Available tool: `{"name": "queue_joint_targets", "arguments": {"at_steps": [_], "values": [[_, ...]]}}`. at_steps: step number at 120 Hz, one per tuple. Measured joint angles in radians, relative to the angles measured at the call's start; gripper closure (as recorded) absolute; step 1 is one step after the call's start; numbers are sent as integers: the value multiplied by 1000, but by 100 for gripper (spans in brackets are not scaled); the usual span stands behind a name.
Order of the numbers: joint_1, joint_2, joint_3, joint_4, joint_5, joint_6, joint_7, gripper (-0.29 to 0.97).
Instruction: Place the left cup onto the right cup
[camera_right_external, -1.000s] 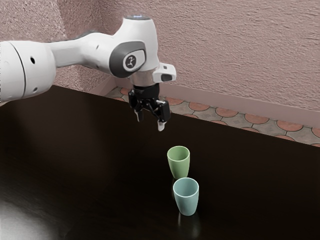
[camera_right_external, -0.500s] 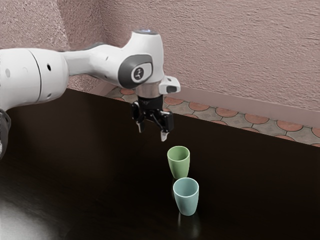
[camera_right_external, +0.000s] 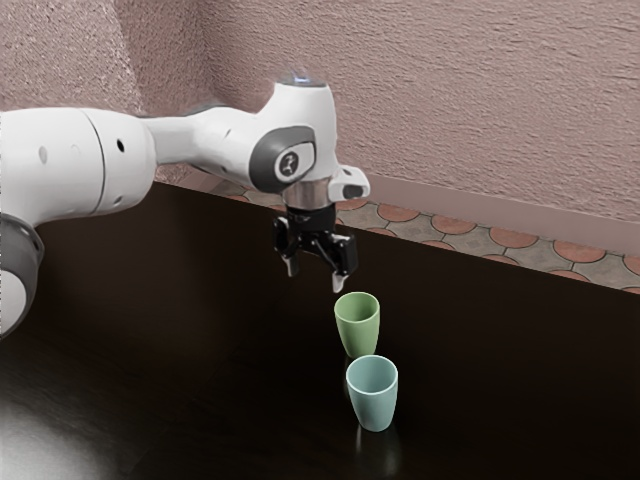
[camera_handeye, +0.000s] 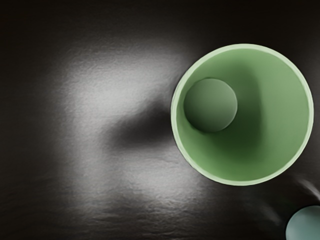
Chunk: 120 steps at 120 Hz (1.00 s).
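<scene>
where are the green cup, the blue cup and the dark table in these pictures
green cup (camera_right_external: 357, 328), exterior view, middle of its outer wall
blue cup (camera_right_external: 372, 398), exterior view, middle of its outer wall
dark table (camera_right_external: 150, 350), exterior view, bare part of its top

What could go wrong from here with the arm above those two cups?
The open end effector hangs off-centre above the green cup, so a finger may land on its rim and tip it. The blue cup stands close by, so a tipped green cup might knock it.
</scene>
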Motion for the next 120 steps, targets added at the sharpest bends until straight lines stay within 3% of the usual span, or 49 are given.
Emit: {"name": "queue_joint_targets", "arguments": {"at_steps": [120], "values": [[11, 127, -11, 73, -11, 25, -22, 2]]}}
